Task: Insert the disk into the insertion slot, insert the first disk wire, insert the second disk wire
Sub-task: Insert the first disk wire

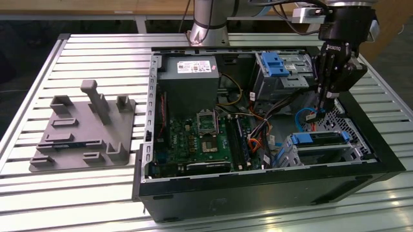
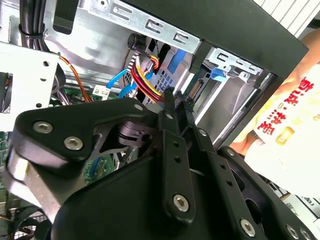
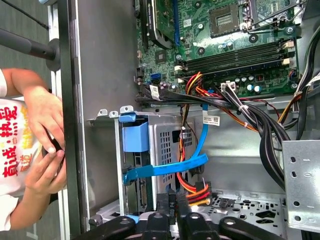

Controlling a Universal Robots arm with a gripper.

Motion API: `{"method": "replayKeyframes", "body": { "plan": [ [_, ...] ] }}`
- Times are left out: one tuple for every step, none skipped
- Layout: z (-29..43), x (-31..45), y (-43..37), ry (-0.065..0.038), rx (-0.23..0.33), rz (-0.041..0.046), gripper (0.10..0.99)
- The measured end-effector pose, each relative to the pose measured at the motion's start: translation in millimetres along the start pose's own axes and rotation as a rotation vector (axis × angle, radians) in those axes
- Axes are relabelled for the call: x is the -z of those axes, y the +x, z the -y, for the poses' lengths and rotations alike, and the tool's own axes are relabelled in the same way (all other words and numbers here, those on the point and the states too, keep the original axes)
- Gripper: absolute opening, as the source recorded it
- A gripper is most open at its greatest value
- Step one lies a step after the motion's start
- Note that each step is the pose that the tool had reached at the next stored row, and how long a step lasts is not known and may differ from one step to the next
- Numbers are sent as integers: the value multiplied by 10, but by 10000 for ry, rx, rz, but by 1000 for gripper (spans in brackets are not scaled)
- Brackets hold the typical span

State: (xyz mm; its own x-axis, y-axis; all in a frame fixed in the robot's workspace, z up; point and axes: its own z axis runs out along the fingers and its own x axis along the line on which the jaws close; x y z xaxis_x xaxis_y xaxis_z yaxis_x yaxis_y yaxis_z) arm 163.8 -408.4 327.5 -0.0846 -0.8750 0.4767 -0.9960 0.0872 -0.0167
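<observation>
The disk (image 1: 319, 138) in its blue carrier sits inside the silver insertion slot (image 1: 330, 153) at the near right corner of the black case; in the first wrist view the disk's blue carrier (image 3: 135, 136) shows in the perforated insertion slot (image 3: 167, 142). My gripper (image 1: 324, 107) hangs just above and behind it, inside the case. In both wrist views my gripper (image 3: 175, 209) (image 2: 176, 102) is shut on a black connector (image 2: 193, 94) of a disk wire with red, yellow and orange leads (image 3: 196, 190). A blue flat cable (image 3: 199, 152) loops across the slot's face.
A blue-latched drive cage (image 1: 279, 67), power supply (image 1: 190, 77) and green motherboard (image 1: 200, 140) crowd the case. Black cable bundles (image 3: 260, 125) run beside the slot. A person's hands (image 3: 45, 145) are close outside the case wall. A grey fixture (image 1: 84, 130) lies on the slatted table.
</observation>
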Motion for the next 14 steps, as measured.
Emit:
{"method": "replayKeyframes", "body": {
  "plan": [
    [0, 0, 0, 2, 4, 0, 161],
    [0, 0, -1, 4, 7, -1, 161],
    [0, -1, -1, 5, 8, -1, 161],
    [0, -1, -1, 5, 9, -1, 161],
    [0, -2, -1, 5, 9, 0, 161],
    [0, -2, -1, 5, 9, 0, 161],
    [0, -2, -1, 5, 9, 0, 161],
    [0, -2, -1, 5, 9, 0, 161],
    [0, -2, -1, 5, 8, 0, 161],
    [2, -3, -2, 3, 10, 2, 161],
    [11, -3, -3, -14, 19, 1, 161],
    [23, -3, -4, -49, 37, -3, 161],
    [37, -1, -5, -90, 60, -9, 161],
    [51, -1, -6, -146, 90, -14, 161]
  ]
}}
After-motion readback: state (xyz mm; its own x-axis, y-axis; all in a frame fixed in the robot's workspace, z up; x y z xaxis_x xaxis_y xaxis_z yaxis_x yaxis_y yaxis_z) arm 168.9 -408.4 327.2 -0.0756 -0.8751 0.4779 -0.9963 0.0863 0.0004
